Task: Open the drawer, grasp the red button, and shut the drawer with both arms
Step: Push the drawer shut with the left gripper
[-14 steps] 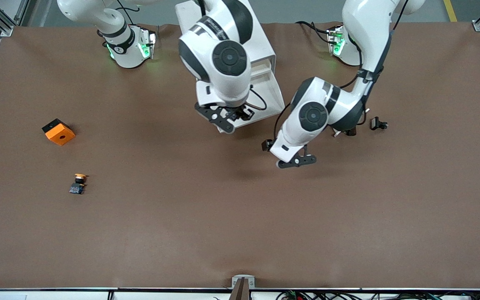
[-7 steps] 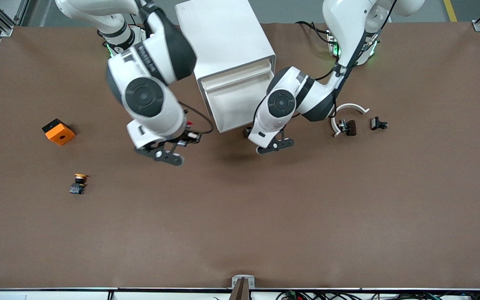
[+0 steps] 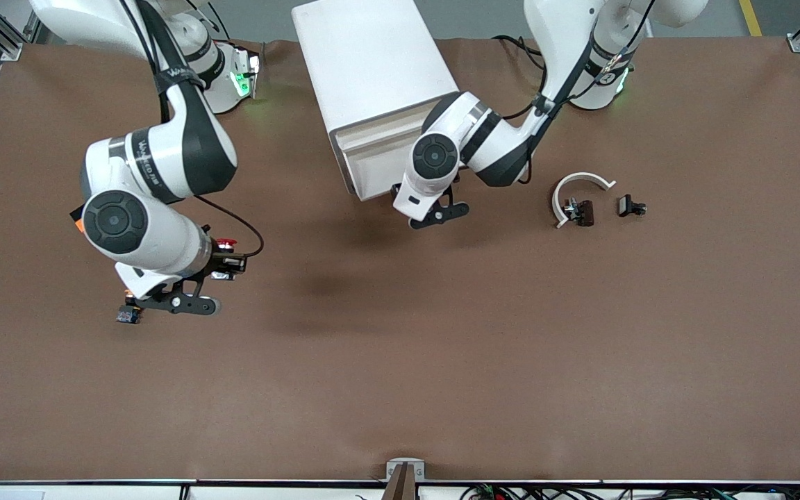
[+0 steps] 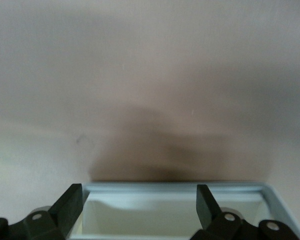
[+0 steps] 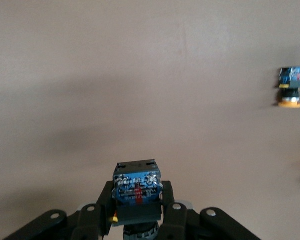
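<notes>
- Right wrist view: right tool (image 5: 137, 212) clamps the button (image 5: 137, 192), bluish base showing, over bare worktop (image 5: 140, 75) near the orange-capped button (image 5: 292, 86).
- Left tool (image 4: 135, 212) spread wide, holding nothing, at the drawer (image 4: 175, 207) front.

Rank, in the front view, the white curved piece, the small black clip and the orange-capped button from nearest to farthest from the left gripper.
From the left gripper, at the drawer front:
1. White curved piece, toward the left arm's end.
2. Small black clip, beside that piece, farther along.
3. Orange-capped button, at the right arm's end, partly hidden under the right gripper.
</notes>
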You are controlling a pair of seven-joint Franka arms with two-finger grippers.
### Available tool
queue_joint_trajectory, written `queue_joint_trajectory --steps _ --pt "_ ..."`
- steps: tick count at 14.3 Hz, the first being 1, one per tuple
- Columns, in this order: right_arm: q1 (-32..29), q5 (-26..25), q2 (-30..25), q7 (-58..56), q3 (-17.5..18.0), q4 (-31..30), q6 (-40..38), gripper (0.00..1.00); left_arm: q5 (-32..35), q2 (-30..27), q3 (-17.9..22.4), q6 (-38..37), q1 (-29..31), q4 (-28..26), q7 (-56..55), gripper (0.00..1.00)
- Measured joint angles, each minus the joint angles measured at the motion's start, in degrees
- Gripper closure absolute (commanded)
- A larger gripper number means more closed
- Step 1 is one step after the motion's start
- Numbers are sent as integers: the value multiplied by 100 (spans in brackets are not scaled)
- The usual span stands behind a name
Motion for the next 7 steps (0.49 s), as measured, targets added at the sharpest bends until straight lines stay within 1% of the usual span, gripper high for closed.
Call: queue_joint_trajectory --steps 2,5,7 --pt "-148 -128 -35 -220 1 -444 565 100 0 1 -198 -196 -4 -5 -70 0" --pt "-390 -307 -122 -365 0 -1363 1690 100 -42 6 -411 -359 -11 -22 -83 0" --pt "-491 -341 -133 -370 -2 -1683 1980 100 -239 30 -480 -379 -14 -26 -83 0"
